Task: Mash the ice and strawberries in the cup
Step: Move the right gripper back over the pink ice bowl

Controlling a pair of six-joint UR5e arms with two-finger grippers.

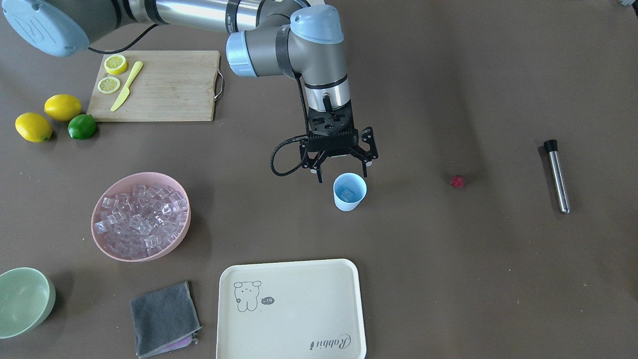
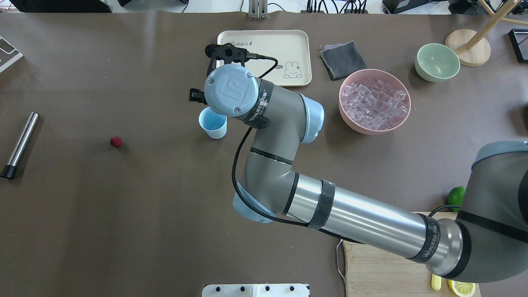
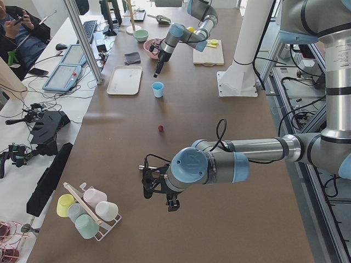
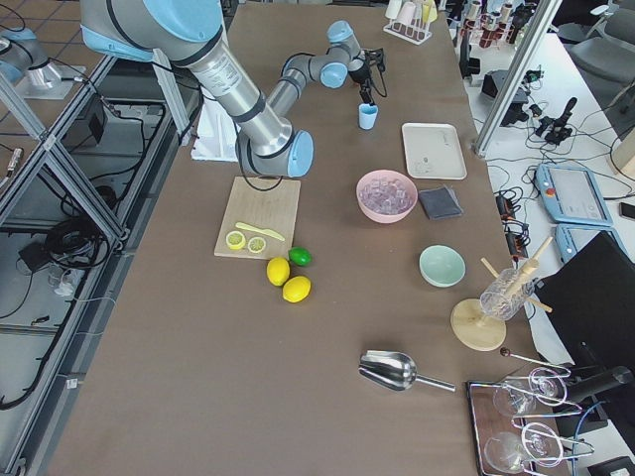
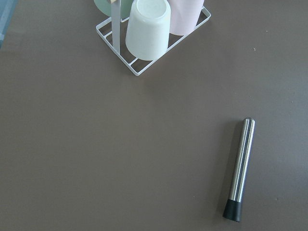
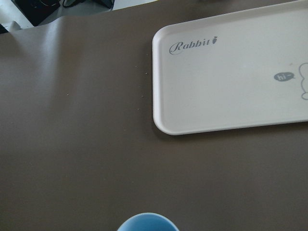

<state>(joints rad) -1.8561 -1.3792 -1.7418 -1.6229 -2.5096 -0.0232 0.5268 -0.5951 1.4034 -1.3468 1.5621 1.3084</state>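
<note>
Nearest the robot on the left, the left gripper [image 3: 160, 196] hangs over the table; its jaws are wide apart. Its wrist camera looks down on the brushed-steel, black-tipped muddler rod [image 2: 18, 145] lying flat, which is smooth and probably weighty and best pinched across mid-shaft. Well apart to the right lies the single small dark red strawberry piece [image 2: 116, 142]. It is likely soft and prone to roll, so it calls for a light squeeze across its widest part. A little farther, mid-table, the small light blue tapered plastic cup [image 1: 350, 203] stands upright with at least one clear ice cube [image 1: 347, 193] inside. It looks light and tippy and wants steadying round its wall while anything is pressed into it. The right gripper [image 1: 342, 173] hovers just above it, jaws wide apart and empty. To the right, the pink bowl [image 2: 373, 131] holds a heap of glassy cubes [image 2: 374, 101], hard and slippery. Farthest sits the cream tray [image 2: 284, 41].
</note>
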